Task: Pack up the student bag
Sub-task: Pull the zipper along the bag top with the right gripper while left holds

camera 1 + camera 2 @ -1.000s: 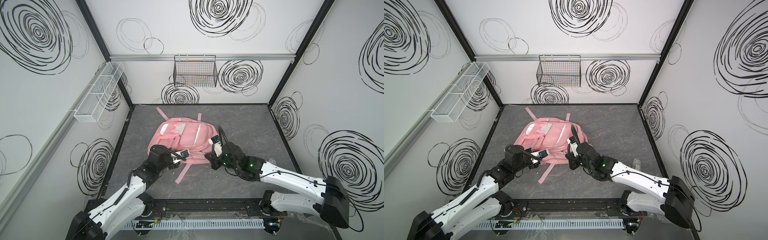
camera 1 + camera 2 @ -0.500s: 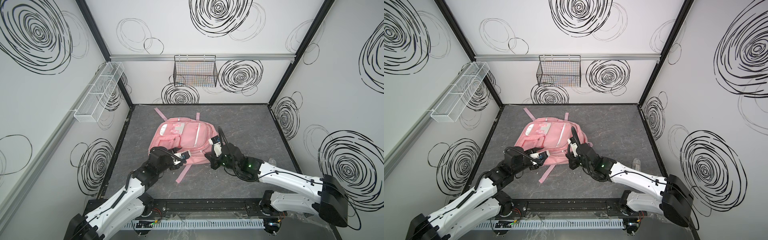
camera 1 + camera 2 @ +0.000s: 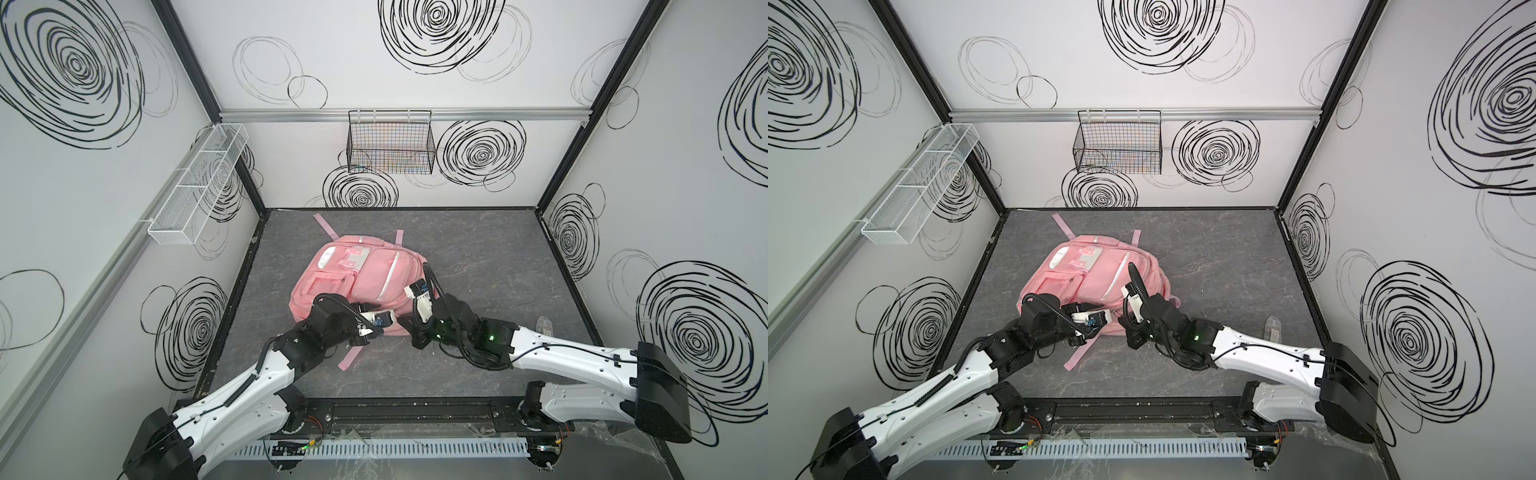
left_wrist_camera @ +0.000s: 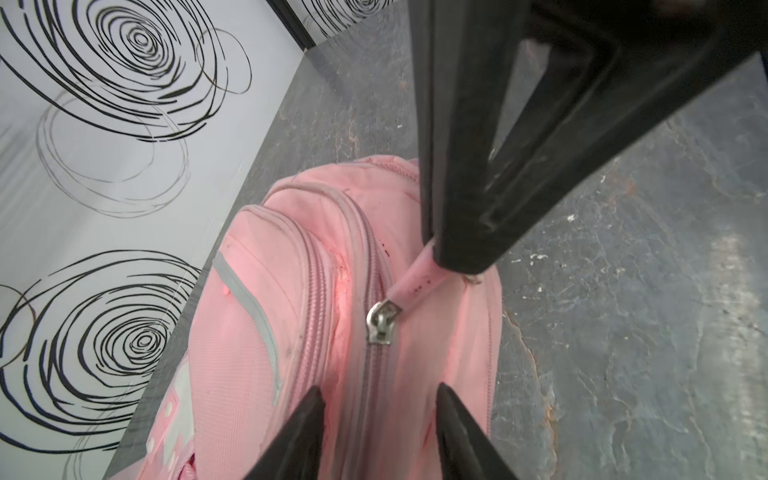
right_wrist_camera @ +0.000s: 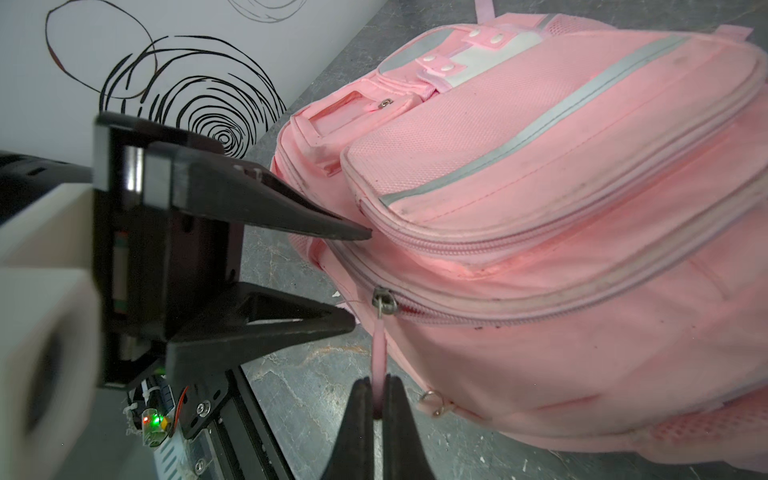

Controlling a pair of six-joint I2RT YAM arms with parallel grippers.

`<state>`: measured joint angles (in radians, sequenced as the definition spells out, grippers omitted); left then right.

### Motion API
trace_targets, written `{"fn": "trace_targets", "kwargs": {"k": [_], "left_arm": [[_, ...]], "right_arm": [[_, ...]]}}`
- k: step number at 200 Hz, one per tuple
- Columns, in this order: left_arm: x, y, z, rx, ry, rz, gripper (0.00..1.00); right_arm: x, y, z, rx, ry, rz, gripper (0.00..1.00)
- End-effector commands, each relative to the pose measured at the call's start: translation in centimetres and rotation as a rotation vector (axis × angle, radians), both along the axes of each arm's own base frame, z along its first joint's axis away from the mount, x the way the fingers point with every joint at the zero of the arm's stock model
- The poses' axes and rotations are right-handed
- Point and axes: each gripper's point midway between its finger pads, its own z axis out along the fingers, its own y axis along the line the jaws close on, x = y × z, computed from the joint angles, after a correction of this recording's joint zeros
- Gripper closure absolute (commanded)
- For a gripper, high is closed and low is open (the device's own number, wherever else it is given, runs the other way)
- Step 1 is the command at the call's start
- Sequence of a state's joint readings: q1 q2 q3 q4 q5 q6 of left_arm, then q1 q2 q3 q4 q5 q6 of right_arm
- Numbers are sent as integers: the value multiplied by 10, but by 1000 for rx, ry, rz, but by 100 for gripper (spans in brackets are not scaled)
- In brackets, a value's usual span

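The student bag (image 3: 365,270) (image 3: 1096,278), a pink backpack with white trim, lies front-up in the middle of the floor. Its main zipper slider (image 5: 382,302) (image 4: 380,322) carries a pink pull tab (image 5: 379,353) (image 4: 411,284). My right gripper (image 5: 377,395) is shut on that tab, just off the bag's near edge. My left gripper (image 4: 378,399) is open, with its fingers astride the zipper seam a short way from the slider and nothing pinched between them. In the right wrist view the left gripper's fingers (image 5: 291,216) point at the bag's side.
A loose pink strap (image 3: 353,355) trails from the bag toward the front rail. A small metal ring (image 5: 432,401) hangs at the bag's lower edge. A clear object (image 3: 544,326) lies on the floor at the right. A black wire basket (image 3: 390,145) and a white mesh shelf (image 3: 195,187) hang on the walls.
My left gripper's jaws have come apart at the bag's near edge. The right gripper has kept its hold on the pull tab and has moved a little left and toward the front rail.
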<state>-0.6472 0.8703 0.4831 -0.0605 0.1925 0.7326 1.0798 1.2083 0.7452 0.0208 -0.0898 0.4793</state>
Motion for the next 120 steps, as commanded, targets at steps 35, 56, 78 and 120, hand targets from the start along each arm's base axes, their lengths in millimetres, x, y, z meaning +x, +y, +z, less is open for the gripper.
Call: {"fn": "trace_targets", "kwargs": {"k": [35,56,78,120], "left_arm": [[5,6,15,-16,-81,38,77],[5,8,18,-24,-98,43,89],[6,11,19,-25,-113,54,96],[5,14,20,-28,-129,60,100]], "right_arm": [[4,21,57,155,-90,11,100],[7,18,57,146,-94,-6,100],[11,14,55,131,-98,-33,100],[24,-5,52,106,-93,-96,100]]}}
